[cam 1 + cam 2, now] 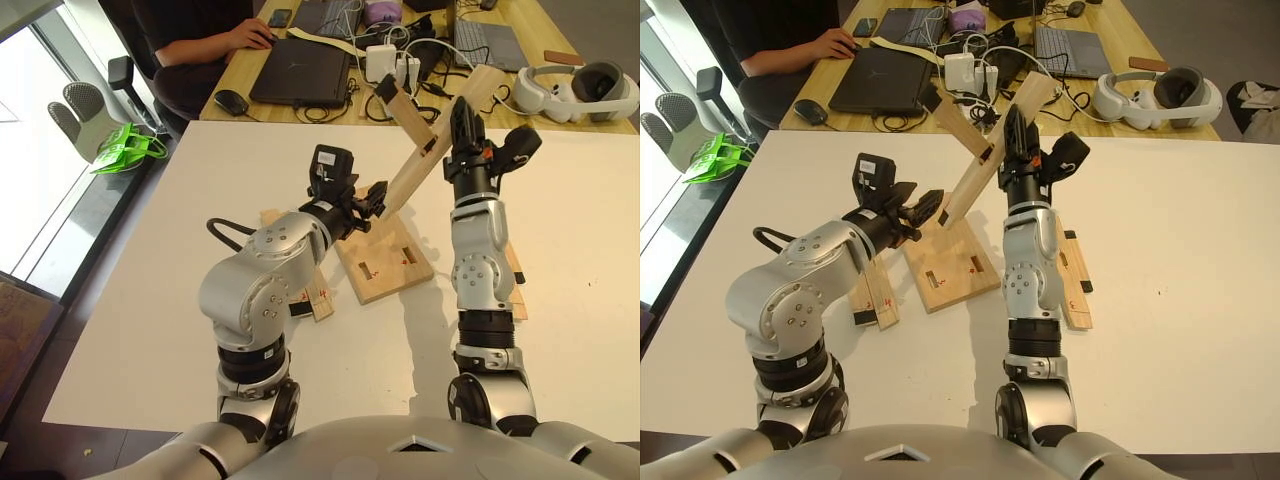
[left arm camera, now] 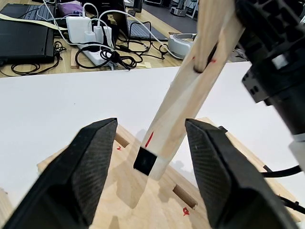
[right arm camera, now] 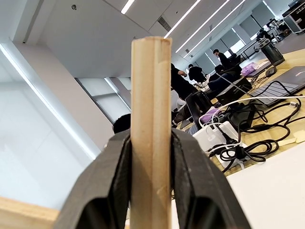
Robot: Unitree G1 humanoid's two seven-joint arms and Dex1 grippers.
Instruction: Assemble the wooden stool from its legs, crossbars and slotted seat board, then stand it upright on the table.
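— So, where is the seat board (image 1: 385, 265)?

— Flat on the white bench (image 1: 150, 300), slots facing up. Everything else sits around it.

— And the leg (image 1: 415, 165)?

— Up in the air, tilted. Its black-capped foot (image 2: 144, 160) is over the seat board, near the edge away from the robot, and its top leans off beyond that edge. Whether the foot touches the wood, I can't tell. A shorter stick (image 1: 408, 112) is joined to the leg partway up and angles away from it.

— Who has hold of it?

— The right gripper (image 3: 151, 162), high above the seat board's far edge. Its fingers are clamped on the leg near that joint.

— The left gripper (image 2: 150, 131)?

— Well above the seat board, fingers spread wide, one on each side of the leg's foot, with a gap on both sides.

— Any other parts about?

— One spare leg (image 1: 875, 295) lies flat just left of the seat board, under the left arm. Another (image 1: 1072, 280) lies to its right, beside the right arm.
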